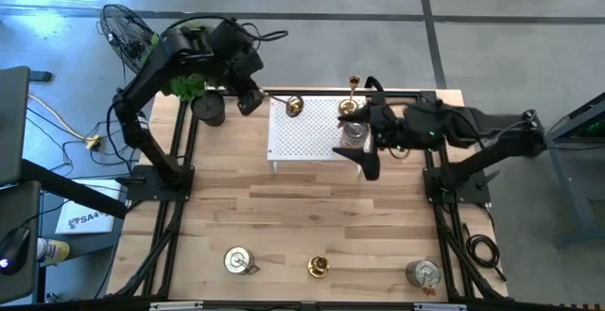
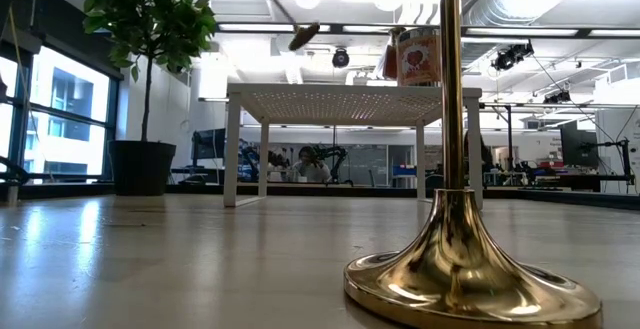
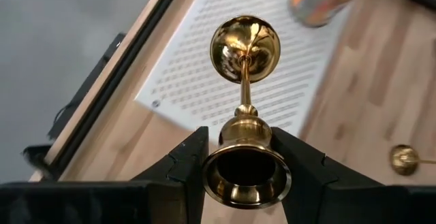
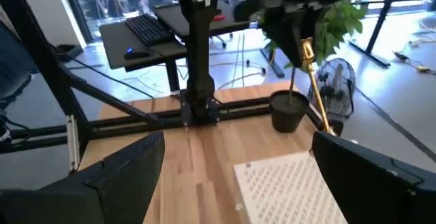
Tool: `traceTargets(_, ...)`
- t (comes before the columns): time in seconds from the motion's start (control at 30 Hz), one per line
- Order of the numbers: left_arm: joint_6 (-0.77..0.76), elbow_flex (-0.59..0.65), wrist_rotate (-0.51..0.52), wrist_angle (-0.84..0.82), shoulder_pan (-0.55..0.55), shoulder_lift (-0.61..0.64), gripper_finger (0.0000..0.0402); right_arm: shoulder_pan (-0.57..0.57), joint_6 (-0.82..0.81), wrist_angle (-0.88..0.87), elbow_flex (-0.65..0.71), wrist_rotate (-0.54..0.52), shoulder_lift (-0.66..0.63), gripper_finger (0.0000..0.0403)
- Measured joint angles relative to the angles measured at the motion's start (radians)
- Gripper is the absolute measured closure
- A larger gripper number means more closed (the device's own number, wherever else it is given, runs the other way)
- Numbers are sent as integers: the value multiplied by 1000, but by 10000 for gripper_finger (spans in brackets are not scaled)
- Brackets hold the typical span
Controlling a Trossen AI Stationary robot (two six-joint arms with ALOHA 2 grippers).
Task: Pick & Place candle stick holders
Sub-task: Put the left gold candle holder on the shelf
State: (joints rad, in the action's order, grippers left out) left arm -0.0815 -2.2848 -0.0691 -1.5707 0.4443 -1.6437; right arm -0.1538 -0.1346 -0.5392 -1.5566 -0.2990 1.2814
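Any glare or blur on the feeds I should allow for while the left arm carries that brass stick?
Left wrist view: bright highlights on the brass candle stick in the left gripper; the silver can behind is blurred. Low view: ceiling lights reflect off the table and the near brass base. High view: evenly lit.

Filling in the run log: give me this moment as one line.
left gripper: shut on brass candlestick, above white perforated stand | right gripper: open high above stand with silver can on it

Shiny gold candle stick holder (image 3: 244, 108), white perforated stand (image 1: 307, 131), pale wood-plank table (image 1: 312, 216), black plant pot (image 1: 210, 110).
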Motion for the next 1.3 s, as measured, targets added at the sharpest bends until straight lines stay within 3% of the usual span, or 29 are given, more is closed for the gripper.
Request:
traceTargets(0.33,-62,-26,49,-1,-159,-6,269,144,110,38,0,118,113,36)
traceTargets(0.67,-107,-27,46,7,-273,-42,269,169,115,71,0,242,227,37)
traceTargets(1.0,-121,-26,-9,5,-312,-91,269,168,111,95,0,299,288,37)
traceTargets(1.3,-106,-26,22,79,-314,-94,269,167,107,99,0,309,294,57)
